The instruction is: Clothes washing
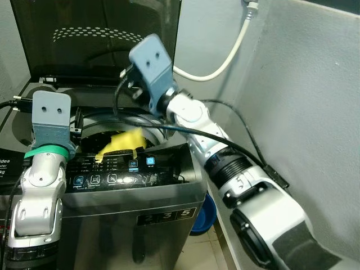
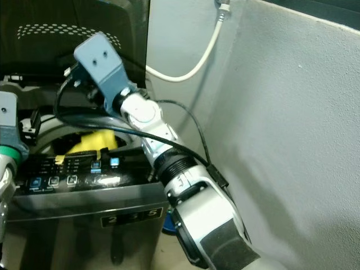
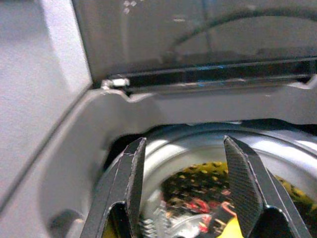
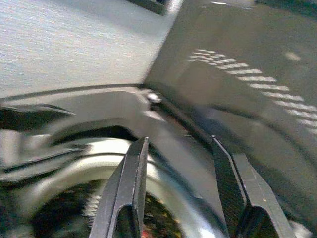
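A yellow cloth (image 1: 125,140) is falling into the grey washing machine (image 1: 135,219) with its black control panel (image 1: 132,171).

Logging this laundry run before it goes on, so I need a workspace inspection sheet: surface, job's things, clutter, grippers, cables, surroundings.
Surface: washing machine top, lid raised.
Job's things: yellow garment falling into the drum.
Clutter: blue bowl-like object on the floor beside the machine.
Grippers: left gripper and right gripper open, empty, over the drum.
Cables: black cable along right arm; white hose on wall.
Surroundings: grey walls.
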Available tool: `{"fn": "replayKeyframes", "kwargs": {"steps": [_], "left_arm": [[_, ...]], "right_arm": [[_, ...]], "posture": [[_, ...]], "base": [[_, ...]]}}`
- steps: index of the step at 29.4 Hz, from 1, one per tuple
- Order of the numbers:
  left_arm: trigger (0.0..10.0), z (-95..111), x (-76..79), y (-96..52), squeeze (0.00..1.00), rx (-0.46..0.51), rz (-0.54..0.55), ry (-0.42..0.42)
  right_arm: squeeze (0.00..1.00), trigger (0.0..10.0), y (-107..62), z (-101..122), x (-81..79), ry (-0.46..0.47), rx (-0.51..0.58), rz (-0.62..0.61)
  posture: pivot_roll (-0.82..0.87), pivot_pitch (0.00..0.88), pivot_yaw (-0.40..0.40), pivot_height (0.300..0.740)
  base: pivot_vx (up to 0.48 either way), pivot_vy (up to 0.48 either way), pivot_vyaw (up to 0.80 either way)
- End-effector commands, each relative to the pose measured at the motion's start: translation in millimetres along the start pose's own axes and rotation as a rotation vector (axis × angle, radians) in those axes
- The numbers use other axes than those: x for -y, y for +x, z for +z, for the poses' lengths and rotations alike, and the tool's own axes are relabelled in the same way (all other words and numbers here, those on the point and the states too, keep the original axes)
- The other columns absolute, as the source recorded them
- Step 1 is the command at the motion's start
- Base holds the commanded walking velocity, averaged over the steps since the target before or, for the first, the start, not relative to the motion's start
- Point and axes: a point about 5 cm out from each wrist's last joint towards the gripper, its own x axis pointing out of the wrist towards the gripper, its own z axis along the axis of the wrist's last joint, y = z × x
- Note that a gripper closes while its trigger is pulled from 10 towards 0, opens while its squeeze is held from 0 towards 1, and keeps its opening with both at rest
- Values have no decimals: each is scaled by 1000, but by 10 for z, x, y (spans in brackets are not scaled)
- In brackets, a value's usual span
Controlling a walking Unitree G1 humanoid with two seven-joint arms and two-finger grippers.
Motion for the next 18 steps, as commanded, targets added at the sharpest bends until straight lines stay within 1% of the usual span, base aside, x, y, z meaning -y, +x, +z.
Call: {"fn": "replayKeyframes", "kwargs": {"steps": [1, 2, 3, 4, 5, 6, 7, 8, 9, 10, 11, 12, 13, 14, 16, 17, 18], "left_arm": [[10000, 84, 105, -36, 0, 24, -72, -41], [10000, 235, 263, -97, 0, 129, -183, -110], [10000, 235, 263, -97, 0, 129, -183, -110], [10000, 342, 400, -172, 0, 205, -274, -157], [10000, 406, 481, -225, 0, 250, -330, -187], [10000, 398, 529, -255, 0, 261, -344, -176], [10000, 398, 529, -255, 0, 261, -344, -176], [10000, 329, 547, -262, 0, 233, -322, -162], [10000, 329, 547, -262, 0, 233, -322, -162], [10000, 282, 553, -265, 0, 213, -303, -153], [10000, 282, 553, -265, 0, 213, -303, -153], [10000, 214, 571, -282, 0, 193, -285, -130], [10000, 214, 571, -282, 0, 193, -285, -130], [10000, 184, 606, -324, 0, 210, -286, -87], [10000, 184, 606, -324, 0, 210, -286, -87], [10000, 159, 636, -368, 0, 209, -282, -87], [10000, 104, 661, -395, 0, 191, -282, -68]], "right_arm": [[0, 10000, -34, 48, -11, 35, 48, 52], [0, 10000, -106, 92, 21, 99, 111, 64], [0, 10000, -106, 92, 21, 99, 111, 64], [0, 10000, -208, 138, 100, 177, 182, 32], [0, 10000, -276, 166, 157, 224, 227, 2], [0, 10000, -371, 172, 244, 263, 269, -79], [0, 10000, -371, 172, 244, 263, 269, -79], [0, 10000, -486, 124, 327, 300, 284, -176], [0, 10000, -486, 124, 327, 300, 284, -176], [0, 10000, -564, 86, 375, 320, 287, -237], [0, 10000, -564, 86, 375, 320, 287, -237], [0, 10000, -725, -29, 440, 353, 280, -342], [0, 10000, -725, -29, 440, 353, 280, -342], [0, 10000, -897, -176, 475, 379, 246, -436], [0, 10000, -897, -176, 475, 379, 246, -436], [0, 10000, -1091, -294, 489, 343, 221, -513], [0, 10000, -1265, -431, 478, 318, 157, -587]], "posture": [[53, 48, -80, 740], [59, 49, -79, 740], [59, 49, -79, 740], [60, 49, -76, 740], [60, 49, -76, 740], [55, 46, -69, 740], [55, 46, -69, 740], [51, 47, -63, 740], [51, 47, -63, 740], [51, 47, -63, 740], [51, 47, -63, 740], [47, 44, -55, 740], [47, 44, -55, 740], [43, 41, -44, 740], [43, 41, -44, 740], [38, 39, -34, 740], [28, 40, -23, 740]], "base": [[0, 0, 0], [0, 0, 0], [0, 0, 0], [0, 0, 0], [0, 0, 0], [0, 0, 0], [0, 0, 0], [0, 0, 0], [0, 0, 0], [0, 0, 0], [0, 0, 0], [0, 0, 0], [0, 0, 0], [0, 0, 0], [0, 0, 0], [0, 0, 0], [0, 0, 0]]}}
